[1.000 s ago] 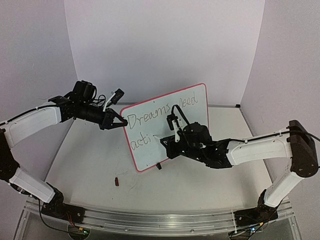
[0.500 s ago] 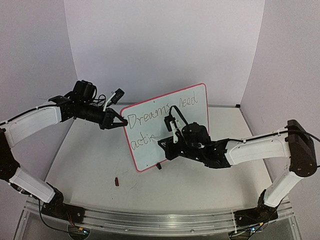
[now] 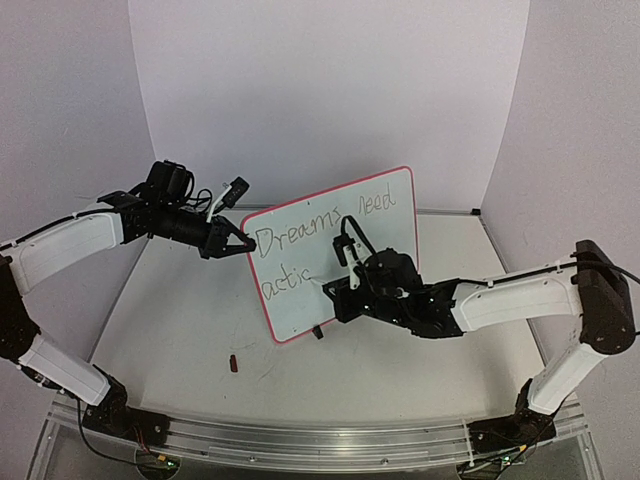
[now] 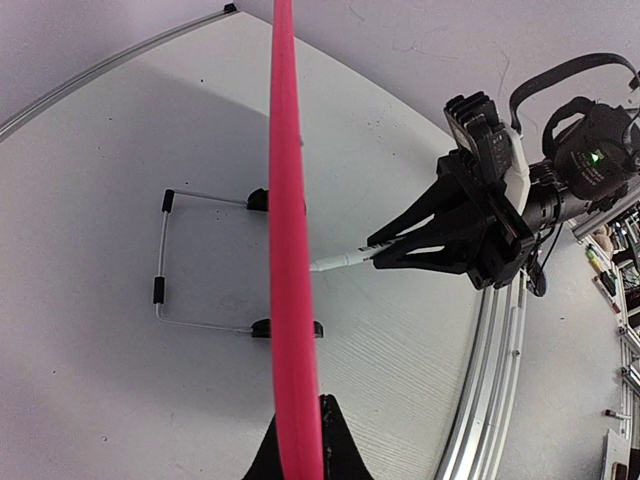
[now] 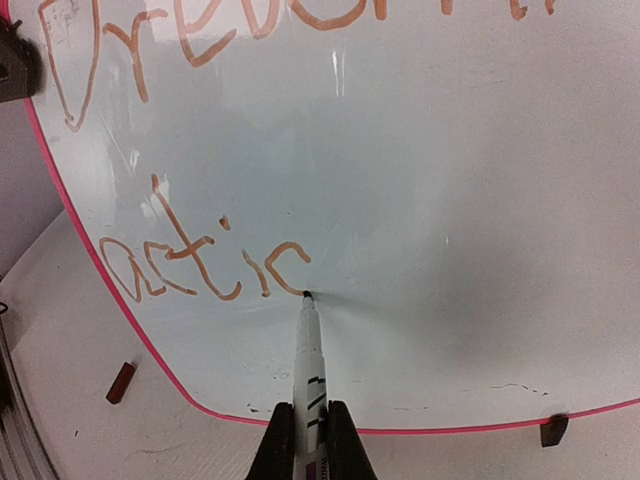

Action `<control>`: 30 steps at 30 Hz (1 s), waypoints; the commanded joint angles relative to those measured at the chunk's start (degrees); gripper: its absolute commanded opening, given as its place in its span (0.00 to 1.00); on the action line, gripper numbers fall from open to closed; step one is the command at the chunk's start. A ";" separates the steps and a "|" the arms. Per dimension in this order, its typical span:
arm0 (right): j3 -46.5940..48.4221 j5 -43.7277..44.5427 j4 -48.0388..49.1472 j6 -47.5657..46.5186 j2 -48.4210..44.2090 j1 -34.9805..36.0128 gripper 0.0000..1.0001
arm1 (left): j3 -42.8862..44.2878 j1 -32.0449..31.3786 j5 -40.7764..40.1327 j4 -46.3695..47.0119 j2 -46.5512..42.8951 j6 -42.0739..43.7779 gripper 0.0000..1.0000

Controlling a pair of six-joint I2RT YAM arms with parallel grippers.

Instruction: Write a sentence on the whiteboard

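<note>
The whiteboard [image 3: 385, 235], white with a red frame, stands tilted at mid-table. My left gripper [image 3: 238, 243] is shut on its left edge; the left wrist view shows the red frame [image 4: 288, 250] edge-on between the jaws of the left gripper [image 4: 300, 445]. The sentence [image 3: 295, 240] reads "Dreams need" above "actic" [image 5: 205, 265]. My right gripper [image 3: 334, 290] [image 5: 310, 440] is shut on a white marker [image 5: 309, 365] whose black tip touches the board [image 5: 470, 190] at the end of the last "c".
A small red cap [image 3: 234, 363] lies on the table in front of the board. A wire stand [image 4: 160, 270] props the board from behind. An aluminium rail [image 3: 320, 440] runs along the near edge; walls close the back and sides.
The second line has grown from "acti" to "actic". My right gripper shifted slightly right along the board with the marker. The left arm has held still.
</note>
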 commanded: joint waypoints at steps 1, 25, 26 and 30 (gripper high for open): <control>1.74 3.71 0.36 -1.15 -2.78 -0.45 0.00 | -0.81 -1.98 -1.24 -6.17 2.98 1.26 0.00; -0.06 1.35 0.99 -1.98 -6.51 -0.45 0.00 | -0.76 -1.97 -1.53 -6.27 2.70 1.34 0.00; 0.05 1.66 0.72 -1.98 -6.35 -0.44 0.00 | -0.77 -1.98 -1.51 -6.29 2.70 1.34 0.00; 0.86 3.13 -0.18 -1.98 -5.17 -0.49 0.00 | -0.82 -2.04 -1.59 -6.33 2.62 1.35 0.00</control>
